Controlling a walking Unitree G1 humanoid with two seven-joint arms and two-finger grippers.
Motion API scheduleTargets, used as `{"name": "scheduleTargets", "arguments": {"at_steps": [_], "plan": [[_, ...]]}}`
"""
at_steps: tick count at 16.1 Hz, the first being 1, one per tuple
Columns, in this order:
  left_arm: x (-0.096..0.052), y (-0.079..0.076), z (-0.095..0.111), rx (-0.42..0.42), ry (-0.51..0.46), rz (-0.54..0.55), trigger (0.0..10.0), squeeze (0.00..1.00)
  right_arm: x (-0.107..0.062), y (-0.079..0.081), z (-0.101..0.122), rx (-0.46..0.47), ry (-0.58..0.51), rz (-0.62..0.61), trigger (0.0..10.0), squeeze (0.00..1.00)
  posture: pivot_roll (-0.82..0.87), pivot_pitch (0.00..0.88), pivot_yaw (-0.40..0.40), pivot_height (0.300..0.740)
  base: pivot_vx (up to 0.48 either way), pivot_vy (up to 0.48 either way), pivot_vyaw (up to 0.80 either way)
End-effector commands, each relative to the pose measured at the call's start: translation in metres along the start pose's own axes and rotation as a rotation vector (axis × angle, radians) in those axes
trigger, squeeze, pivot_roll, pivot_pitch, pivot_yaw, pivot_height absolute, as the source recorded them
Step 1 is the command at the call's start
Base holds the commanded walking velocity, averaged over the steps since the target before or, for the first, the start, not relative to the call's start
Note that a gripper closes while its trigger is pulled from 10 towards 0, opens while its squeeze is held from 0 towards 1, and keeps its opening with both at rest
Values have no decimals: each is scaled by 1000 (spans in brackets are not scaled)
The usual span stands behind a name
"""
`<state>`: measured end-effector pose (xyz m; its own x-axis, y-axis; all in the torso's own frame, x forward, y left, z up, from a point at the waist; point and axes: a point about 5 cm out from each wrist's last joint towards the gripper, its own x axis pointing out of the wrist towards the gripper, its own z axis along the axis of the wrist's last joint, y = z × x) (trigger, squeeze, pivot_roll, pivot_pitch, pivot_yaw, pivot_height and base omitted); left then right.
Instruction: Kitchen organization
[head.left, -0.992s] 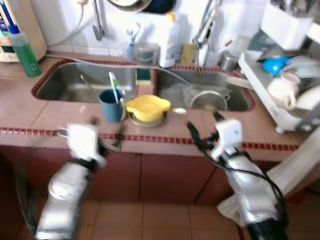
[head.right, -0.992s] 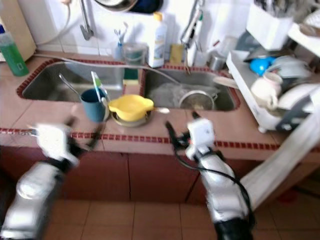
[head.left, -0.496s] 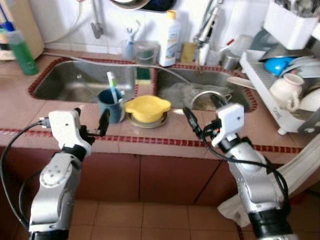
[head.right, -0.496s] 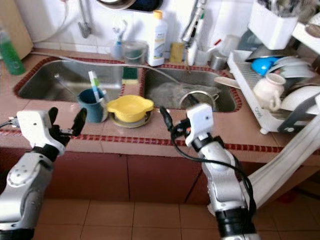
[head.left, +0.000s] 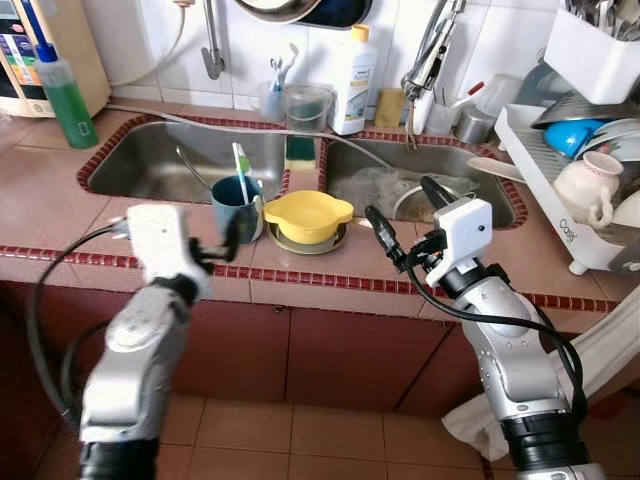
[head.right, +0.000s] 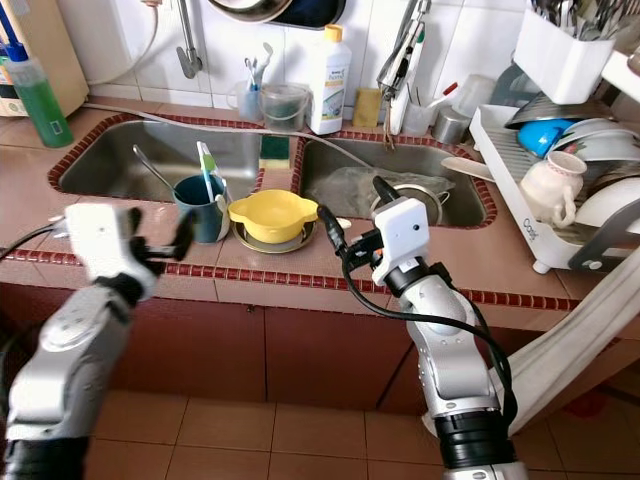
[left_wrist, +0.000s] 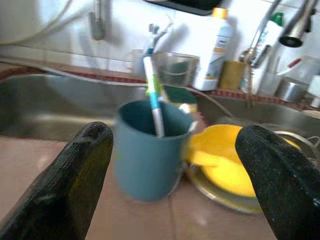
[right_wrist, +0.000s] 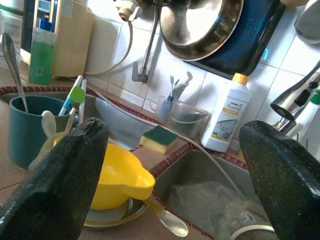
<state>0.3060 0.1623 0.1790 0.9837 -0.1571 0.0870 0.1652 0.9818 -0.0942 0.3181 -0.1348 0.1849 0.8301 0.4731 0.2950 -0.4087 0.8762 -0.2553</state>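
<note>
Left claw (head.left: 222, 243), as we see it, hovers over the front edge of the tiled worktop (head.left: 60, 215) with its two black fingers (left_wrist: 75, 185) spread wide and nothing between them. We find the teal mug (head.left: 236, 206) just beyond its fingertips; in the left wrist view the mug sits squarely between the two fingers, not touched by either. We note that the mug is opaque, dark blue-green, upright, and holds a toothbrush (head.right: 206, 168) with a green and white handle leaning against its rim, together with a pale spoon (right_wrist: 47, 131).

Touching the mug's right side, we see a yellow bowl (head.left: 307, 216) with two small lugs, resting on a shallow metal plate (head.left: 283, 240). Both stand on the worktop strip in front of the divider between the two basins of the steel sink (head.left: 150, 165).

Right claw (head.left: 400, 226) is likewise parted and empty; we place it over the worktop to the right of the yellow bowl, near it but apart. Behind the sink we mark a white detergent bottle (head.left: 352, 82), a green sponge (head.left: 299, 149) and, far left, a green soap bottle (head.left: 65, 95). We also see a dish rack (head.left: 575, 190) at the right.
</note>
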Motion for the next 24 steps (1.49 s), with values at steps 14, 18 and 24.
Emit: {"name": "scheduleTargets", "arguments": {"at_steps": [14, 18, 24], "plan": [[28, 0, -2, -26, 86, 82, 10000, 0, 4, -2, 19, -43, -72, 31, 10000, 0, -43, 74, -16, 740, 0, 0, 0], [43, 4, -3, -85, 113, 169, 10000, 0, 7, -1, 25, -40, -95, 34, 10000, 0, -47, 86, -18, 740, 0, 0, 0], [55, 11, 6, -133, 83, 219, 10000, 0, 7, 0, 29, -46, -107, 51, 10000, 0, -54, 88, -22, 740, 0, 0, 0]]}}
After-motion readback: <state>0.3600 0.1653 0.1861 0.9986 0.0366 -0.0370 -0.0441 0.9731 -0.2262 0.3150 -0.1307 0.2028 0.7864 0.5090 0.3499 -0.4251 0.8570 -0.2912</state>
